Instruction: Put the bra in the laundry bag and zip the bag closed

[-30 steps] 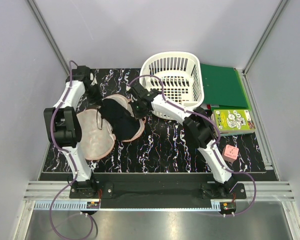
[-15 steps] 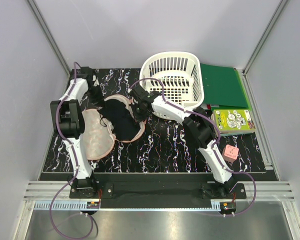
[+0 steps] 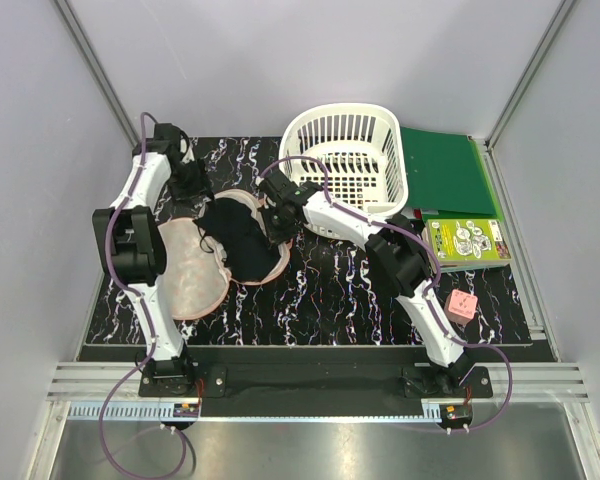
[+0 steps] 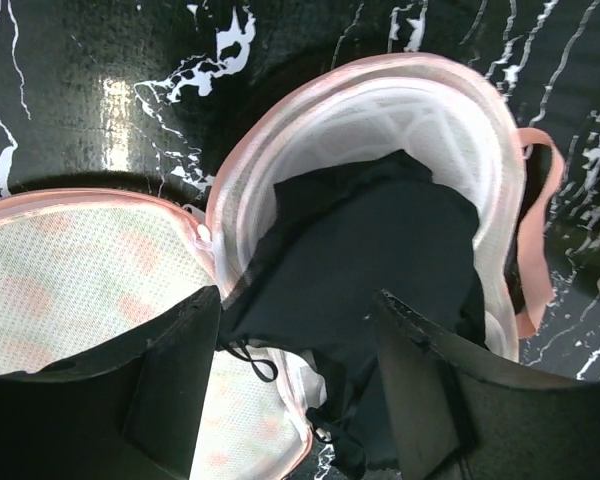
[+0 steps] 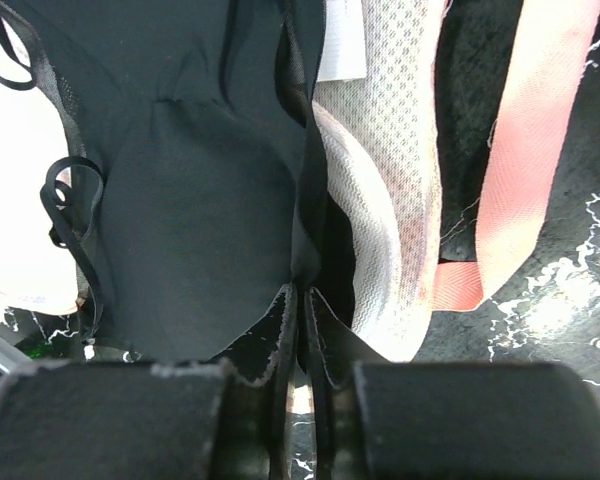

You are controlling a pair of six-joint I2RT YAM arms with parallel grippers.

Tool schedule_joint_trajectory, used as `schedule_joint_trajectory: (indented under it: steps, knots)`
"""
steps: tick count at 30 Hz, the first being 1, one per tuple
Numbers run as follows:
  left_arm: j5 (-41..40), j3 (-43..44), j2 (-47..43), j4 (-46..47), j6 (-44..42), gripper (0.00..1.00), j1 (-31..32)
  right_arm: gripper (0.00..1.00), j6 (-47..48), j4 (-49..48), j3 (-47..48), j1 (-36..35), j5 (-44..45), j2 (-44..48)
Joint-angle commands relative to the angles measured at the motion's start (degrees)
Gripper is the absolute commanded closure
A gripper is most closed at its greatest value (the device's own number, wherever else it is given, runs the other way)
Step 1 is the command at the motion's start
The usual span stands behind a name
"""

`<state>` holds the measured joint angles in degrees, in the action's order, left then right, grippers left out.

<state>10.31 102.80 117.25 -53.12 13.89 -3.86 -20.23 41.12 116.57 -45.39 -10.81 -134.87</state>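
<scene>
The laundry bag (image 3: 185,280) lies unzipped on the dark marbled bench (image 3: 330,295), left of centre, and is spread into two rounded halves. The left, nearer half shows its pale mesh lining with nothing on it. The bra (image 3: 242,238) sits in the right half, covering most of the lining, so that only a pale band of lining and the pink rim show around it.

In the left wrist view, a thin black strap of the bra trails over the seam between the two halves. The bag's pink loop handle (image 4: 540,215) lies on the bench at the bag's right edge.

The left end effector (image 4: 295,325) hangs over the far left part of the bag with its fingers (image 4: 170,380) spread wide. It grips nothing, and the bra's edge shows in the gap below them.

The right end effector (image 5: 300,300) reaches in from the right, over the right side of the bra. Its fingers are pressed together, pinching a thin fold of the bra's black fabric beside the bag's mesh wall.

A white slotted basket (image 3: 310,122) stands at the far side of the bench, just right of the bag. A green folder (image 3: 445,170) lies to its right. Nearer along the right edge are a green printed book (image 3: 467,240) and a pink cube (image 3: 462,305).
</scene>
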Motion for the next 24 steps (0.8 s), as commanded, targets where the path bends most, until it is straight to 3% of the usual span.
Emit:
schedule_joint_trajectory:
  steps: [1, 8, 9, 11, 12, 16, 24]
  knots:
    - [1.9, -1.8, -1.4, -0.5, -1.1, 0.34, -0.1, 0.85, -0.9, -1.5, 1.0, -0.6, -1.3, 3.9]
    - [1.7, -7.8, -2.9, 0.0, -2.1, 0.47, -0.1, 0.82, -0.7, -1.5, -1.3, -0.6, -2.0, 4.6]
    - [1.5, -7.6, -2.6, 0.0, -2.2, 0.58, -0.1, 0.83, -0.7, -1.6, -1.4, -0.6, -1.8, 4.6]
    - [0.3, -6.7, -2.0, 0.1, -2.2, 0.68, 0.0, 0.83, -0.9, -1.7, -1.4, -0.6, -1.9, 4.7]
    - [0.1, -5.7, -1.3, 0.3, -2.2, 0.77, -0.1, 0.83, -0.9, -1.7, -1.4, -0.6, -1.8, 4.8]
    - [0.5, -1.8, 0.7, 0.6, -1.9, 0.93, 0.0, 0.84, -0.9, -1.6, -1.7, -0.6, -1.8, 5.0]
    - [0.8, 2.1, 3.1, 0.0, -2.3, 0.96, 0.6, 0.84, -2.6, -1.7, -2.5, -0.6, -1.6, 5.3]
